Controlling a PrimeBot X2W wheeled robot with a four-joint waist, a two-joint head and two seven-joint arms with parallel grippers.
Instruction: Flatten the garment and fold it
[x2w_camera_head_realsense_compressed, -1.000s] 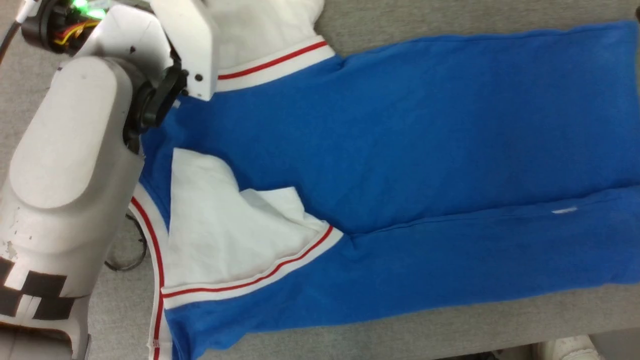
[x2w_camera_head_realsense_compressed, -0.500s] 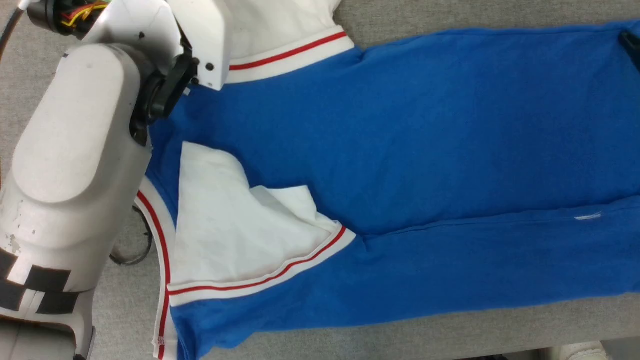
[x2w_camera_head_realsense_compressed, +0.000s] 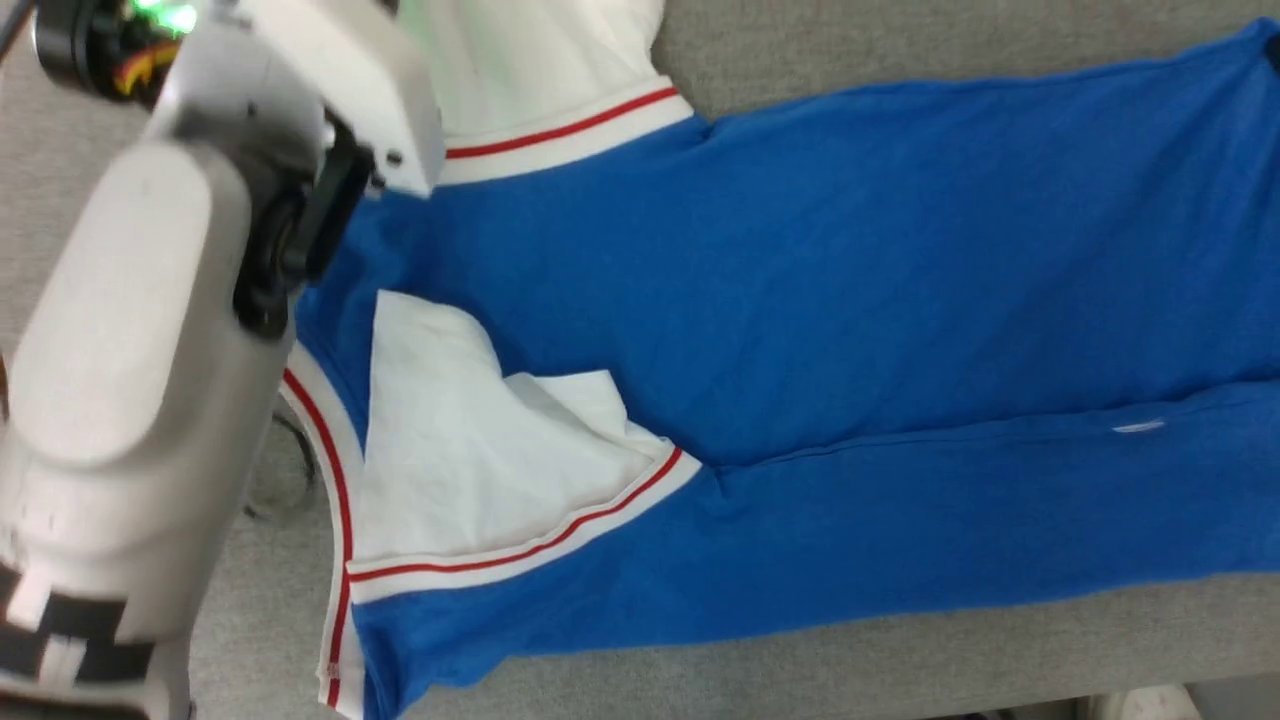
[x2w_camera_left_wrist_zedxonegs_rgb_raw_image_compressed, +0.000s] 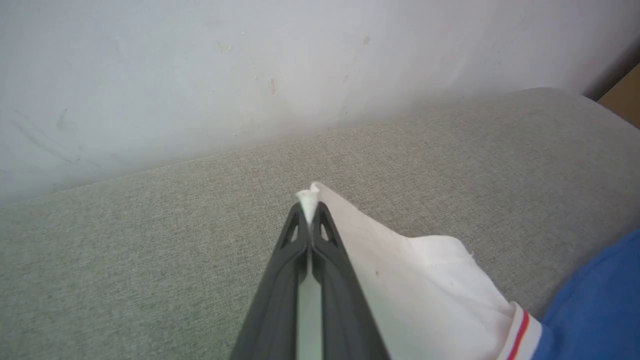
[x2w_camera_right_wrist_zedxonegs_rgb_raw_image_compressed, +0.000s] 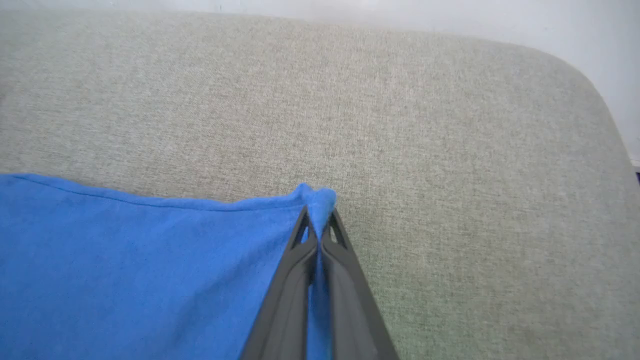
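left pincer pinching garment at white sleeve; right pincer pinching blue hem corner

The garment is soft knit cloth, matt all over. Its blue body is finely textured with shallow creases. The white sleeve is the same dull jersey, edged with a band of white and red trim. The worktop is covered in grey woven fabric, coarse-grained, flecked and matt. The 2 fingers of the left gripper and of the right gripper look like dark moulded plastic, smooth with a satin finish. The left forearm has a pale hard shell, smooth, faintly glossy and scuffed low down. The wall is pale, matt and lightly marked.
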